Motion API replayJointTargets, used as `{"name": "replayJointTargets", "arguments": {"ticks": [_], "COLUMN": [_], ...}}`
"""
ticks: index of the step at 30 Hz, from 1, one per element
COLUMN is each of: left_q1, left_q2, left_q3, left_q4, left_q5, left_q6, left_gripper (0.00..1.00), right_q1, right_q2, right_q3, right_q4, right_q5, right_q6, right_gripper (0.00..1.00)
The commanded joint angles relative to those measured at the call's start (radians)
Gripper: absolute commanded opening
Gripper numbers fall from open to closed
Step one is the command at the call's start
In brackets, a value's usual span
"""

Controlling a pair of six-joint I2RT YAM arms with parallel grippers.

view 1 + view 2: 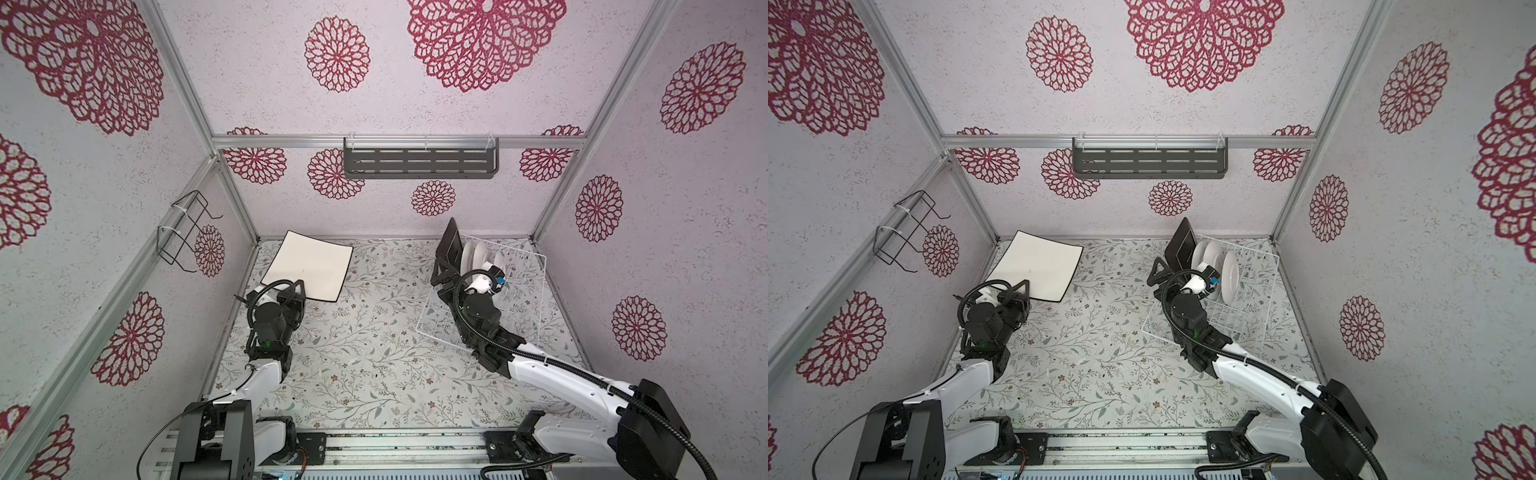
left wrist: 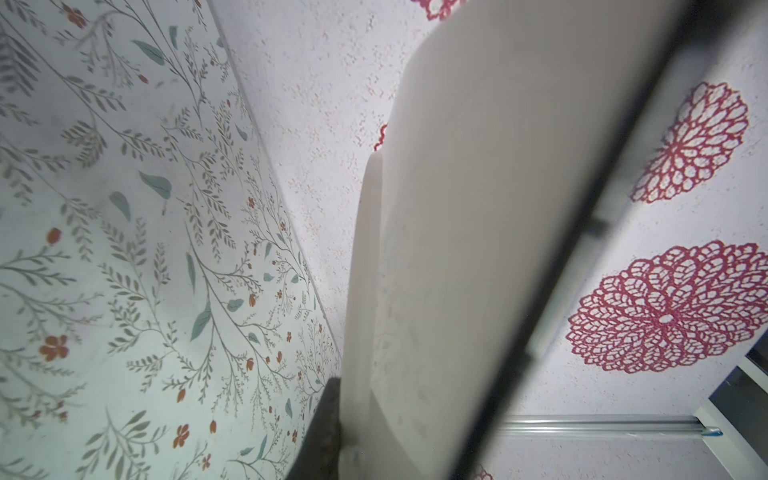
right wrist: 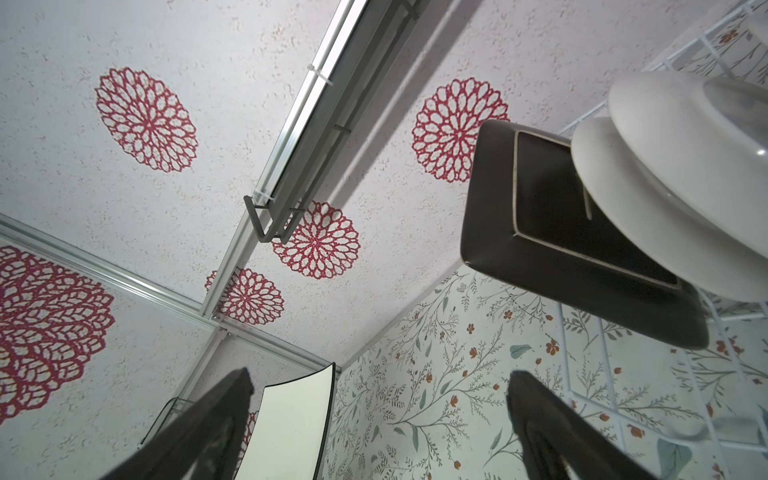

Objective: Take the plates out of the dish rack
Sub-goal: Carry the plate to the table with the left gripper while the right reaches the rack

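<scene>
Right gripper (image 1: pixel 444 279), jaws wide apart, waits at the left end of the white wire dish rack (image 1: pixel 541 291). The upright square black plate (image 1: pixel 449 245) stands just beyond it, nearest this arm. Left gripper (image 1: pixel 297 293) clamps the square white dark-edged plate (image 1: pixel 309 264), well left of the rack.

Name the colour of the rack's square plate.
Square plate is black; right wrist view shows it best.
</scene>
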State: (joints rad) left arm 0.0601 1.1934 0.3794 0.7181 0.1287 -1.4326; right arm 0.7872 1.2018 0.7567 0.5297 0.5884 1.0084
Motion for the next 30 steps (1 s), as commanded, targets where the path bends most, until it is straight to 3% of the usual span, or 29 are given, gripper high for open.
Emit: {"name": "replayJointTargets", "arguments": {"ticks": [1,11,21,30], "left_q1": [0.067,0.240,0.287,0.353], "left_q2": [-0.051,-0.042,0.048,0.077], "left_q3": [0.005,-0.042,0.000,0.006], "left_q4": [0.188,0.187,0.211,0.183], "left_q5": [0.051,0.139,0.203,0.242], "left_q6": [0.005,0.001,-0.005,-0.005], "left_gripper": [0.00,0.00,0.00,0.00], "right_q1": [-0.005,-0.004,-0.004,0.006], "right_q2": [0.004,0.037,0.120,0.112], "right_q3": [0.055,0.056,0.152,0.120], "right_q4": [-0.047,-0.071,-0.140,-0.178], "right_q5": [-0.057,-0.110,-0.236,-0.330], "right_q6": [-0.027,-0.025,-0.043,-0.009], "right_gripper": [0.99,0.98,0.98,0.97]}}
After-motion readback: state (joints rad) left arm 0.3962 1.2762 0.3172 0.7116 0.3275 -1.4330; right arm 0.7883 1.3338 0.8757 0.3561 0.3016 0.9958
